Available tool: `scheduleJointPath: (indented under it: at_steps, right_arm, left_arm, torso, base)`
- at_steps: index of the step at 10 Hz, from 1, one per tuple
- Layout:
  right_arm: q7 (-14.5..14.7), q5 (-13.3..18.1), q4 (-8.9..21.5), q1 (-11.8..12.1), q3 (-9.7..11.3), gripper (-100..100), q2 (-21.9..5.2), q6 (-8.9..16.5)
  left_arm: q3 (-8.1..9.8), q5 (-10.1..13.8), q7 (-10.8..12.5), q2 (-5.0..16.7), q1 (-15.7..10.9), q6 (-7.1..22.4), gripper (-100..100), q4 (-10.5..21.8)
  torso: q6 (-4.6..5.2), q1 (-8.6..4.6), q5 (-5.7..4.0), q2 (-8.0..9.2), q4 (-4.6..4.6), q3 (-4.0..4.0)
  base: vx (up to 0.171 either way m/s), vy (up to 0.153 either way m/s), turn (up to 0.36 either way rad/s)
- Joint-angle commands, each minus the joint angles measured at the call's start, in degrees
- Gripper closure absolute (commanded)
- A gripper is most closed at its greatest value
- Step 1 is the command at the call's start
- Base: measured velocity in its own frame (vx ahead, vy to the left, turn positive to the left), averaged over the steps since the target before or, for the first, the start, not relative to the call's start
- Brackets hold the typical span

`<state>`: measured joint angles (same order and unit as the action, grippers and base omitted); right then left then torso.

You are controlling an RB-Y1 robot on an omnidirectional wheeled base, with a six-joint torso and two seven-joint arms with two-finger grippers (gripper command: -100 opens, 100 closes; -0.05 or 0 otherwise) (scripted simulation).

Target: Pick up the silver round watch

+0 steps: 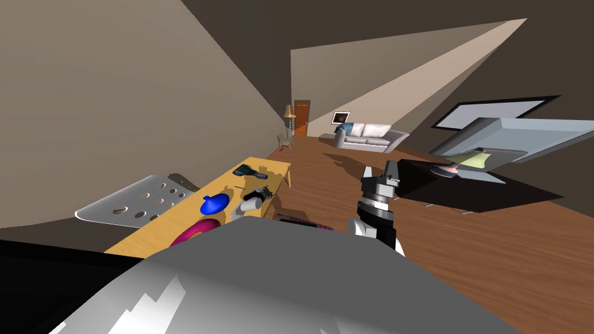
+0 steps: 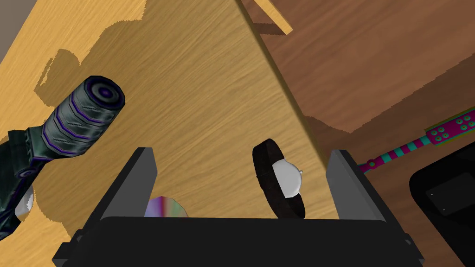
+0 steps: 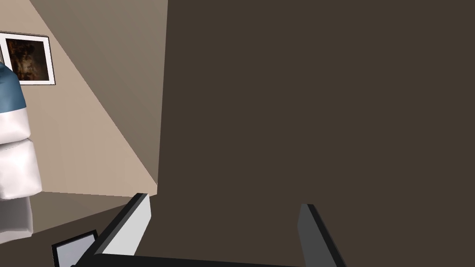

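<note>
Head view: the bench (image 1: 168, 223) is at the robot's left; the right gripper (image 1: 380, 172) hangs over the floor. Left wrist view: the watch (image 2: 284, 178) stands on edge near the bench edge, between the fingers (image 2: 139, 181) of the left gripper (image 2: 241, 152), which is wide open and touches nothing. The watch looks light, with a hard smooth face and a softer strap; taking it across the strap sides seems best. Right wrist view: the right gripper is open and empty.
</note>
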<state>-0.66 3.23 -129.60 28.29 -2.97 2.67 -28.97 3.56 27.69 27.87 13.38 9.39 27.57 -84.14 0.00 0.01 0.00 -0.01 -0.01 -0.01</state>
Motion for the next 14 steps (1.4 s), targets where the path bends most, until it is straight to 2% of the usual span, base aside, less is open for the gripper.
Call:
scheduleJointPath:
  at_steps: [1, 2, 5, 12, 13, 14]
  right_arm:
    - [0.0, 0.0, 0.0, 0.0, 0.0, 0, 0.0, 0.0]
    - [0.0, 0.0, 0.0, 0.0, 0.0, 0, 0.0, 0.0]
    - [0.0, 0.0, 0.0, 0.0, 0.0, 0, 0.0, 0.0]
    - [0.0, 0.0, 0.0, 0.0, 0.0, 0, 0.0, 0.0]
    - [0.0, 0.0, 0.0, 0.0, 0.0, 0, 0.0, 0.0]
    - [0.0, 0.0, 0.0, 0.0, 0.0, 0, 0.0, 0.0]
  left_arm:
    - [0.29, 1.2, 1.1, 0.2, -1.2, 2.9, -100, 2.9]
    - [0.29, 1.2, 1.1, 0.2, -1.2, 2.9, -100, 2.9]
    - [0.77, 4.0, 3.0, 1.6, -3.3, 7.7, -100, 7.8]
    - [0.77, 4.0, 3.0, 1.6, -3.3, 7.8, -100, 7.8]
    - [0.91, 4.8, 3.5, 2.0, -3.9, 9.2, -100, 9.2]
    - [0.91, 4.8, 3.5, 2.0, -3.9, 9.2, -100, 9.2]
  torso:
    - [0.00, 0.00, 0.00, 0.00, 0.00, 0.00]
    - [0.00, 0.00, 0.00, -0.01, 0.00, 0.00]
    - [0.00, 0.03, 0.01, -0.01, 0.00, -0.01]
    - [-0.01, -0.04, -0.01, 0.01, 0.00, 0.01]
    - [-0.01, -0.05, -0.01, 0.02, 0.01, 0.01]
    - [0.00, -0.01, 0.00, -0.04, 0.00, -0.02]
  base:
    - [0.010, 0.005, -0.013]
    - [0.006, 0.002, -0.006]
    - [0.004, 0.004, -0.011]
    - [0.003, -0.001, 0.003]
    - [0.021, 0.004, -0.012]
    - [0.035, 0.012, -0.023]
